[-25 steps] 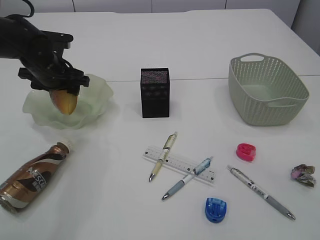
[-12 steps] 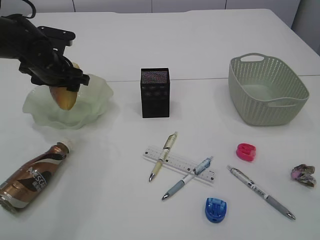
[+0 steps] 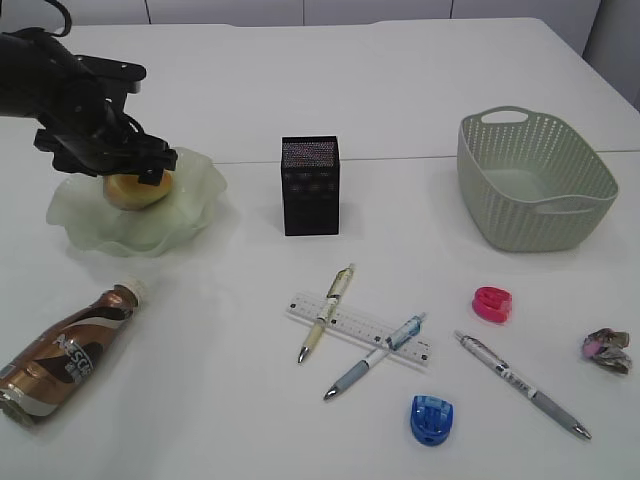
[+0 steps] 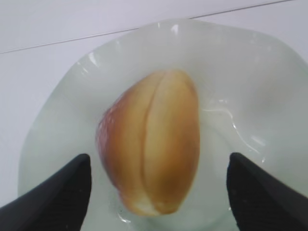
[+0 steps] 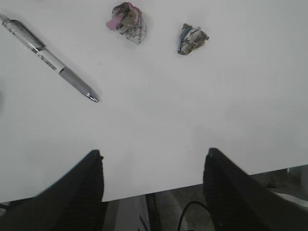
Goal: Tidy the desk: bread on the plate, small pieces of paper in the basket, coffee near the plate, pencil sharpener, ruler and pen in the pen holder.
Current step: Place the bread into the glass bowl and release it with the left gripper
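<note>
Bread (image 4: pixel 151 144) lies in the plate (image 4: pixel 250 82), slit side up, clear of both fingers; left claw (image 3: pixel 110 165) hangs just above it, spread wide, holding nothing, so the bun looks placed. Right claw (image 5: pixel 151 185) open and empty over bare desk (image 5: pixel 168 106), near a pen (image 5: pixel 48 60) and two paper scraps (image 5: pixel 129 19), likely next for the basket (image 3: pixel 535 180)

I see open desk (image 3: pixel 230 330) between coffee (image 3: pixel 62 355) and ruler (image 3: pixel 358 328). Pen holder (image 3: pixel 310 186) stands alone mid-table, clear lanes at its 3 and 9 o'clock. Left gripper (image 3: pixel 105 165) blocks plate (image 3: pixel 195 195). Pen-and-ruler clutter fills front right below basket (image 3: pixel 535 180).
</note>
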